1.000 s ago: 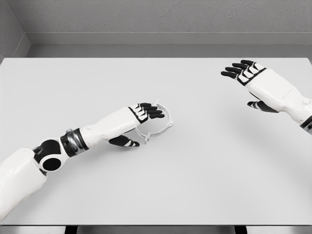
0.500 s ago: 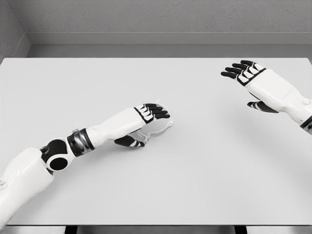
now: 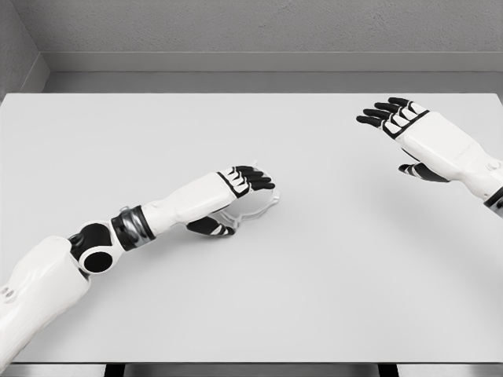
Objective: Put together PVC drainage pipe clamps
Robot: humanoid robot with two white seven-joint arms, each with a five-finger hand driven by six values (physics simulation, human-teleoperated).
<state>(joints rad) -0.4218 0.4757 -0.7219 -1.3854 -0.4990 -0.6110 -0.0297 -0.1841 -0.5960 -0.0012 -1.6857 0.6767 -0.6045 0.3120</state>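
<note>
The white pipe clamp (image 3: 253, 208) lay on the grey worktop (image 3: 314, 259), a little left of its middle, mostly covered by the left hand (image 3: 236, 188). That hand's black fingers (image 3: 255, 180) were curled over the clamp's ring, the thumb below it; a firm grasp could not be confirmed. The right hand (image 3: 420, 137) hovered far right, fingers spread, holding nothing.

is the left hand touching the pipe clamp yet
Cannot tell. In the head view the left hand covers most of the white pipe clamp, hiding any contact or gap.
</note>
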